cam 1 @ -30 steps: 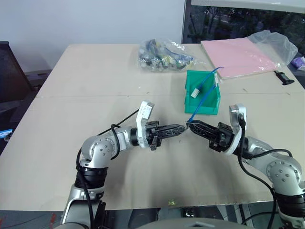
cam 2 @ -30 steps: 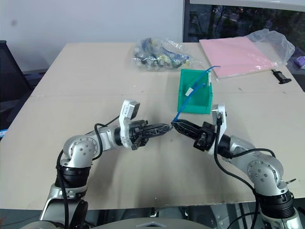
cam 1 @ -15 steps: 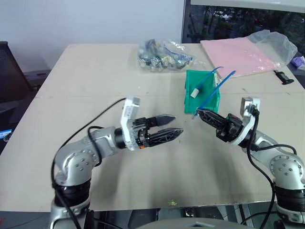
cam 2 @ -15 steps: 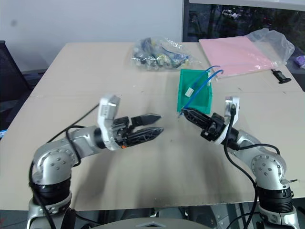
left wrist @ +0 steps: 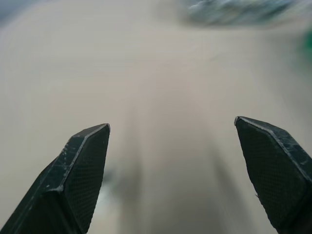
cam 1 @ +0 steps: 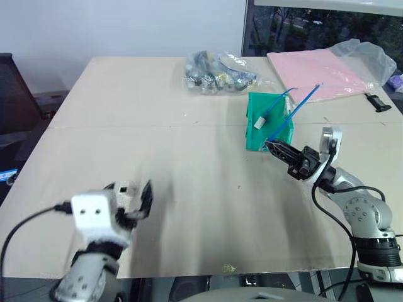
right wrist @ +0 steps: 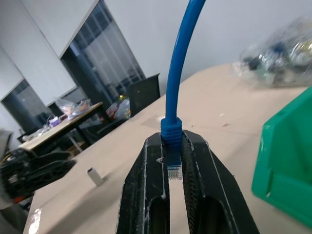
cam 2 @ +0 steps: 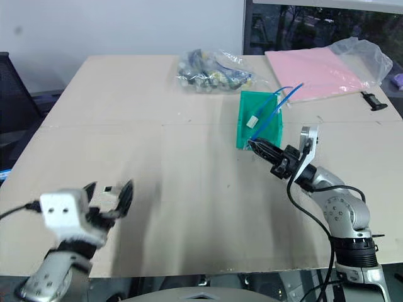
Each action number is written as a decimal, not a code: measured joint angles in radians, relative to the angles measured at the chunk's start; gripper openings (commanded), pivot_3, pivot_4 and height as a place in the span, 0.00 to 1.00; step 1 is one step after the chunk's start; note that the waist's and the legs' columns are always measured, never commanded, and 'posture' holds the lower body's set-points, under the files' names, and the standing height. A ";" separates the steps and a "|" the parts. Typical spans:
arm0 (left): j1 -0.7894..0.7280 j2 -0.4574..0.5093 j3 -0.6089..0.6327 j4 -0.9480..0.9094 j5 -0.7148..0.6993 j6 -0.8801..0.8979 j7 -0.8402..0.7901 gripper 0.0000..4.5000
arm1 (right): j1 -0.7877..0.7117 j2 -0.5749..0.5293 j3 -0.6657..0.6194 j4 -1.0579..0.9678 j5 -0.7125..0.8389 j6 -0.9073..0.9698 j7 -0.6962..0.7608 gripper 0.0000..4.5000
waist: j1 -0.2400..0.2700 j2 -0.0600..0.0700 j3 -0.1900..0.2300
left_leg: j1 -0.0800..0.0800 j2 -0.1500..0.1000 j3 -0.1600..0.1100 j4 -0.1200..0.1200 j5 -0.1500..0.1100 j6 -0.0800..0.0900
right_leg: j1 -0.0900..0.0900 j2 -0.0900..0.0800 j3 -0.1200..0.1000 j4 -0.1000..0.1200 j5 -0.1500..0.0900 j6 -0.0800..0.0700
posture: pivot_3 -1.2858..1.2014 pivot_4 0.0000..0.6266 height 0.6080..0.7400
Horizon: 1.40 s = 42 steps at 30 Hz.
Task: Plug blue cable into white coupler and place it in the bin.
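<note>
The right gripper [cam 1: 272, 145] pinches the plug end of the blue cable [cam 1: 291, 112] tight, just in front of the green bin [cam 1: 254, 128] on the table [cam 1: 189, 163]. The cable arcs up and over the bin's edge — its other end reaches the white coupler [cam 1: 259, 124], which hangs inside the bin. The left gripper [left wrist: 170, 146] is spread wide and holds nothing — it sits low near the table's front edge, well away from the bin.

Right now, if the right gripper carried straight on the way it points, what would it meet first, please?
Hard to say: the right gripper is shut on the blue cable, but depth is unclear, so whether its line meets the bin or passes it can't be told.
</note>
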 measured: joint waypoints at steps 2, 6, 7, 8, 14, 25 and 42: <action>0.024 -0.033 -0.004 0.021 0.066 -0.035 0.038 0.93 | -0.010 0.010 0.000 0.019 -0.015 -0.005 0.010 0.00 | 0.004 0.001 0.001 | 0.000 0.000 0.001 0.000 0.000 0.000 | 0.000 0.000 -0.001 0.000 0.000 0.000 | 0.52 0.24 1.00; -0.044 -0.046 -0.005 0.129 0.119 -0.075 0.054 0.93 | -0.026 0.033 0.009 0.027 -0.040 -0.009 0.021 0.00 | 0.010 0.001 0.001 | 0.000 0.001 0.001 0.001 0.000 0.000 | 0.001 0.000 -0.004 0.000 0.000 0.000 | 0.52 0.24 1.00; -0.071 -0.038 -0.007 0.162 0.120 -0.078 0.044 0.93 | -0.031 0.036 0.011 0.031 -0.046 -0.011 0.022 0.00 | 0.010 0.001 0.001 | 0.000 0.001 0.001 0.002 0.000 0.000 | 0.001 0.000 -0.004 0.000 0.000 0.000 | 0.52 0.24 1.00; -0.110 -0.013 -0.021 0.214 0.121 -0.086 0.017 0.93 | -0.037 0.043 0.012 0.036 -0.054 -0.016 0.023 0.00 | 0.010 0.001 0.001 | -0.001 0.001 0.002 0.002 0.000 0.000 | 0.001 0.000 -0.004 0.000 0.000 0.000 | 0.52 0.24 1.00; -0.205 0.041 -0.039 0.387 0.121 -0.149 -0.062 0.93 | -0.044 0.063 0.012 0.048 -0.075 -0.024 0.022 0.00 | 0.008 0.001 0.001 | -0.002 0.001 0.002 0.001 0.000 0.001 | 0.000 -0.001 -0.005 0.000 0.000 0.000 | 0.52 0.24 1.00; -0.299 0.117 0.023 0.595 0.079 -0.277 -0.176 0.65 | -0.027 0.067 0.003 0.047 -0.094 -0.042 0.016 0.00 | 0.010 0.002 0.001 | -0.002 0.002 0.002 0.001 0.000 0.001 | 0.000 -0.002 -0.006 0.001 0.000 0.000 | 0.52 0.24 1.00; -0.606 0.241 -0.091 0.868 -0.045 -0.334 -0.522 0.13 | -0.038 0.052 0.008 0.012 -0.135 -0.052 0.018 0.00 | 0.017 0.007 0.002 | 0.000 0.004 0.005 0.002 0.008 0.000 | 0.003 -0.009 -0.017 0.009 0.001 -0.001 | 0.52 0.24 1.00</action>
